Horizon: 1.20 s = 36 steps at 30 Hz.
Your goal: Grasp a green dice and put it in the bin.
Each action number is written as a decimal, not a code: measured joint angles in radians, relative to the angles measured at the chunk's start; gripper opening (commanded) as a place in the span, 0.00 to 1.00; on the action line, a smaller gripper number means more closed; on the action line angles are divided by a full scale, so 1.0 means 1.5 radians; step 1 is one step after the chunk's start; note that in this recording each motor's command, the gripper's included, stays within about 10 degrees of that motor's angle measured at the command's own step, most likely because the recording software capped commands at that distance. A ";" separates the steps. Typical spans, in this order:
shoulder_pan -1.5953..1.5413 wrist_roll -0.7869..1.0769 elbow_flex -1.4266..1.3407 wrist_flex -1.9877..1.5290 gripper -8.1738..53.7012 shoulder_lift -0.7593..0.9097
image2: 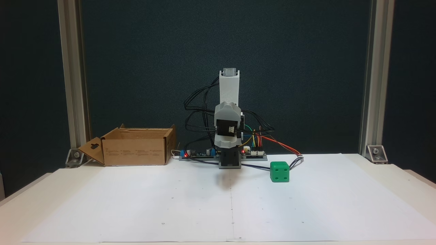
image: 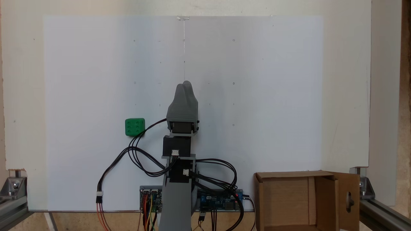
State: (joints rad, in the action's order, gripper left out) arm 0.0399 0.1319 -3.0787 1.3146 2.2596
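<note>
Green plastic catches the eye first: the green dice (image: 135, 127) sits on the white paper sheet (image: 257, 96) that covers the table, resting flat with a six-pip face up in the fixed view from above. It lies to the left of the arm there, and in the front-facing fixed view the green dice (image2: 279, 172) shows to the right of the arm, a four-pip face toward the camera. A loop of black cable (image: 138, 150) passes just beside it.

The grey gripper (image: 187, 84) is folded forward over the middle of the sheet, well apart from the dice and holding nothing. From above, its two tips lie pressed together with only a thin seam between them, so the claw is closed on itself. From the front, the gripper (image2: 229, 163) hangs well above the paper.

The bin (image: 289, 199), brown corrugated cardboard with its flaps open, stands at the arm's base end of the table, on the opposite side from the dice; the bin (image2: 136, 149) has its oval cutout in a side flap.
</note>
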 measured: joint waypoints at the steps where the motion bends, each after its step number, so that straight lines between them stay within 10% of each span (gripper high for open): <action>1: -0.015 0.000 0.000 0.000 0.85 -0.001; 36: -0.100 0.003 0.000 0.020 0.86 -0.001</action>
State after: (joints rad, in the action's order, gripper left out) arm -0.1104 0.1365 -3.0787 1.3453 2.2580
